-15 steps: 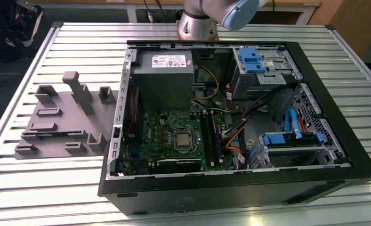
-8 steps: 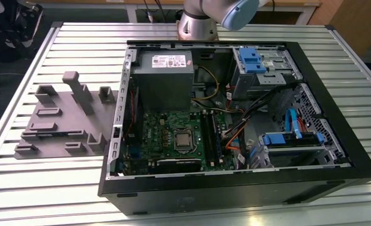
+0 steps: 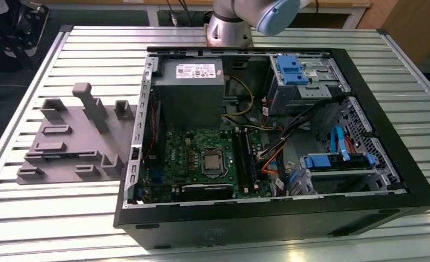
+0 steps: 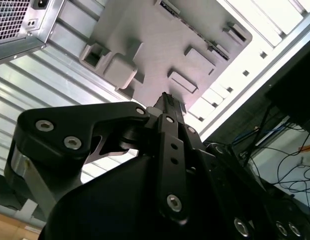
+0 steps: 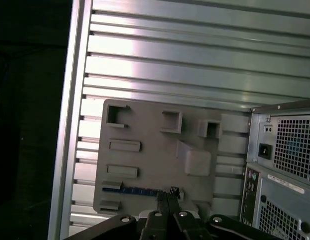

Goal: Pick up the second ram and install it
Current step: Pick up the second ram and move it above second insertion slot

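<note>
Ribbed aluminium counter (image 5: 194,50) runs out beyond the fingers (image 5: 159,207), with bright glare on its slats. Past the counter's edge, well off from the fingers, there's dark floor (image 5: 30,100) with a tangle of cables (image 4: 289,175). Wooden furniture (image 3: 346,6) sits behind.

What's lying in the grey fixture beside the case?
One blue ram lies along an edge of the fixture. In the first wrist view its end behind the gripper is covered.

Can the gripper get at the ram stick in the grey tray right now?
Probably yes: the ram lies uncovered in the grey tray, and the gripper sits near its end with nothing between them, though it looks shut.
</note>
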Controlling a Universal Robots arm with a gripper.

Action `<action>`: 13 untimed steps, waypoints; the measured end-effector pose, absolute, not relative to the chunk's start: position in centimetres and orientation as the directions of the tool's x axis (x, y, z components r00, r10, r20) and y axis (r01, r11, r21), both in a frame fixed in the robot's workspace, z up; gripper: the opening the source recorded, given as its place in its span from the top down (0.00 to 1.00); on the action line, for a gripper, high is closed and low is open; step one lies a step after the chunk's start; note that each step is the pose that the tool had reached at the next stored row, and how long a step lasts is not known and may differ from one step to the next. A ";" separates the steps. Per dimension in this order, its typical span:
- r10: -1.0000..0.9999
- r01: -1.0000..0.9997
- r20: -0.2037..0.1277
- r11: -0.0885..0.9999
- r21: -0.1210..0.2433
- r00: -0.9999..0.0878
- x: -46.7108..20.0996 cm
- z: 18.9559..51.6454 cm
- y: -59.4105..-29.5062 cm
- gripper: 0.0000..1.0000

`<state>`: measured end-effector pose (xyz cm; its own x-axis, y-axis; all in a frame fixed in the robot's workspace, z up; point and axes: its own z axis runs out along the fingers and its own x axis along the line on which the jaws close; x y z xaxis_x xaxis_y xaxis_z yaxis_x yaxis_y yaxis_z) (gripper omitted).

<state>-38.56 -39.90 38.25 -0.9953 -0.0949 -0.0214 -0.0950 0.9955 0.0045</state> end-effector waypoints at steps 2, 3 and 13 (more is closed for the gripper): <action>-0.107 -0.107 -0.021 0.994 -0.001 -0.994 -38.6 38.2 -39.9 0.89; -0.113 -0.113 -0.021 0.994 -0.003 -0.993 -38.6 38.2 -39.9 0.89; -0.204 -0.204 -0.020 0.979 -0.007 -0.979 -38.6 38.2 -39.9 0.89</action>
